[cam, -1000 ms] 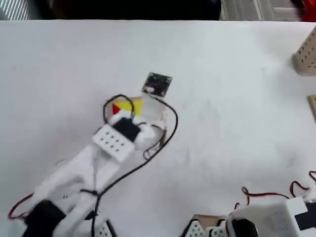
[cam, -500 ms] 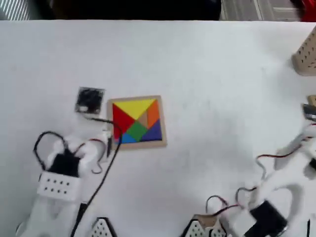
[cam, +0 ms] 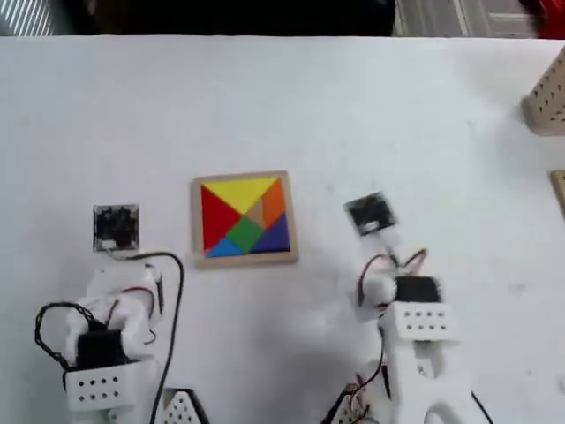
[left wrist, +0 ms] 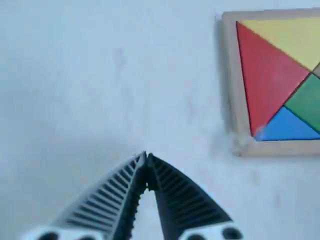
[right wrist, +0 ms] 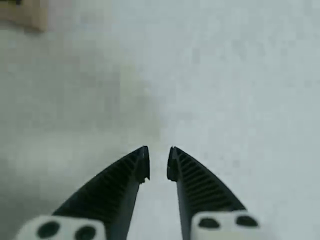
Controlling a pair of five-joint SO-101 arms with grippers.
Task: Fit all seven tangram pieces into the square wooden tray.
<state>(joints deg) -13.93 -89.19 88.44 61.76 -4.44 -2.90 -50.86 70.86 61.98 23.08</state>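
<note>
At the bottom of the high view, the left arm (cam: 97,353) sits at lower left and the right arm (cam: 415,331) at lower right, both on the white worktop (cam: 424,132). The left pincer (left wrist: 146,165) is closed tip to tip and holds nothing. It hangs over bare worktop, with the tray's corner just beyond it. The right pincer (right wrist: 158,164) is parted by a narrow slit and is also empty.

Between the arms and a little farther back, the square wooden tray (cam: 245,260) lies near the centre of the frame. Its well looks fully tiled, with a yellow triangle (cam: 240,192) at the top, a red triangle (cam: 215,219) at the left and a green piece (cam: 244,233) at the middle. A light blue piece (cam: 230,248) and a dark blue piece (cam: 276,235) sit along the bottom, and an orange piece (cam: 276,202) is at the right. A small tan-looking piece (cam: 257,215) at the core is too blurred to confirm.

By my reading the fitting is done and this is the stand-off step. The next move calls only for checking that every piece lies flush, then parking both arms.

Farthest off, a perforated wooden block (cam: 547,99) stands at the right edge. I can make out no label or writing.
</note>
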